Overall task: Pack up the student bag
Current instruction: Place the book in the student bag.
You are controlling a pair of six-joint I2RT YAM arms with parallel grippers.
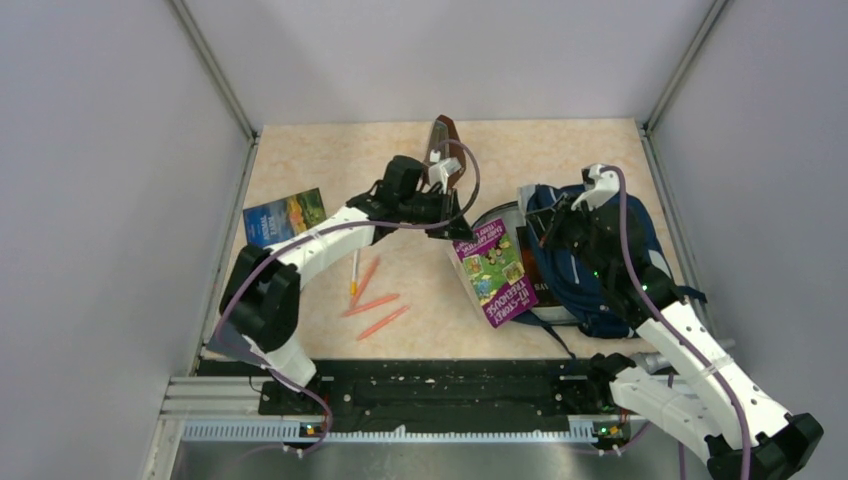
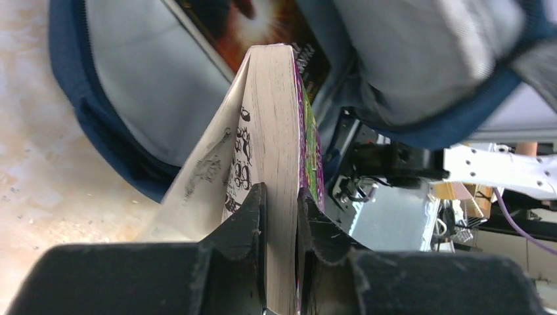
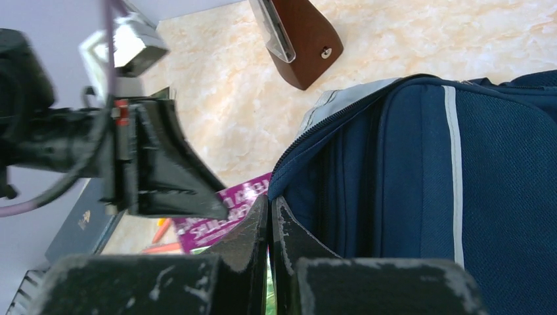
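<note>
- My left gripper [image 2: 281,197] is clamped on the page block of a purple paperback [image 2: 279,118]. The jaws stand only a little apart, as wide as the book is thick.
- I grip the book at one end, so the other end points like a wedge at the bag's mouth. A loose back leaf splays away on one side, outside my grip.
- The student bag [image 1: 590,300] lies on the right half of the worktop [image 1: 330,160], its opening turned toward the middle. From above, the paperback's far edge lies right at that opening and overlaps it.
- Grey lining shows inside the bag, and a dark book with an orange cover [image 2: 243,26] lies in there already.
- My right gripper [image 3: 270,210] is fully closed, right against the zipped rim of the bag's mouth. It looks placed there to steady the opening. I cannot tell whether any fabric is pinched between the fingers.
- By my judgement I am part-way through sliding this book in, and the loose leaf could catch on the rim.
- Waiting on the left are a dark blue book [image 1: 285,215], three orange pens [image 1: 370,303] and a white pen [image 1: 354,270].
- A brown case [image 1: 443,140] stands at the back.
</note>
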